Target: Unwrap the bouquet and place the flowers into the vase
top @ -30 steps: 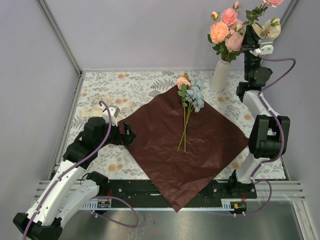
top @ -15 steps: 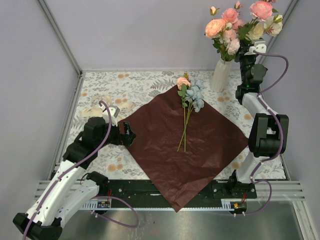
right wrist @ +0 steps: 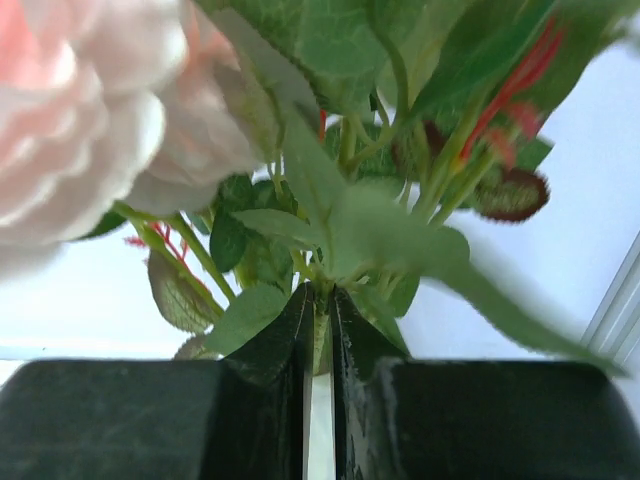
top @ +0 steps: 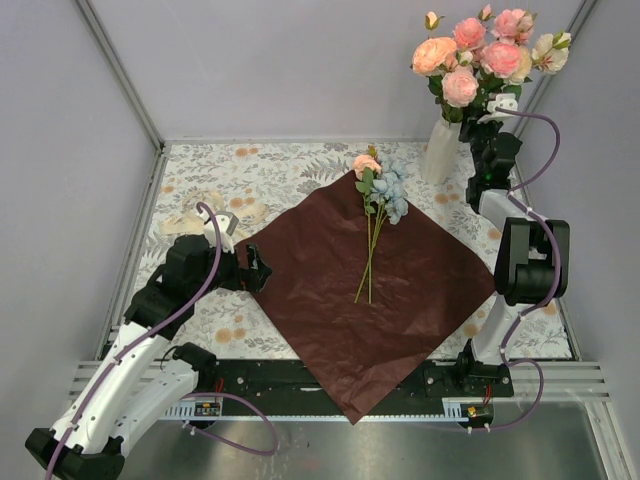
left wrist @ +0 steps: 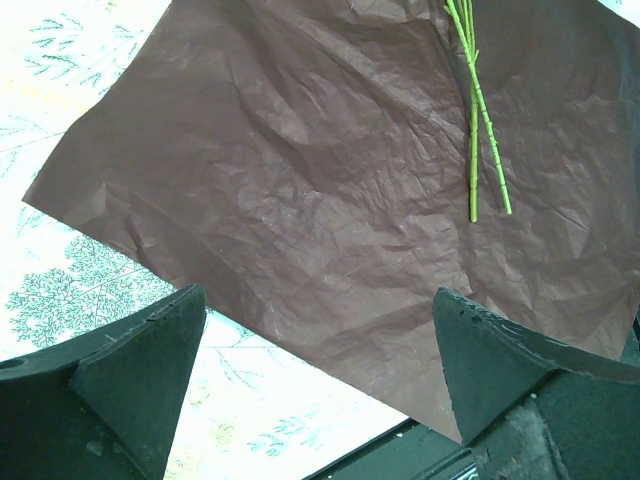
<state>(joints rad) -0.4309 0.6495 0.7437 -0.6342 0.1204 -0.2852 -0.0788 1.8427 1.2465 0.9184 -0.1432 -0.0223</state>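
Floral table (top: pixel 290 165), maroon paper (top: pixel 330 300) spread flat under loose flowers (top: pixel 381 190), right claw (right wrist: pixel 318 330) clamped on rose bunch (top: pixel 480 55) above vase (top: pixel 440 150), left claw (left wrist: pixel 320 335) gaping beside paper.

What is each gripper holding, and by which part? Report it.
The right gripper pinches the flowers by a stem, just below the leaves. The left gripper is open and holds nothing.

Wrapping paper (left wrist: pixel 300 180) crinkled & matt; vase (top: pixel 440 152) ribbed, smooth-looking; tablecloth (top: pixel 280 165) printed cloth.
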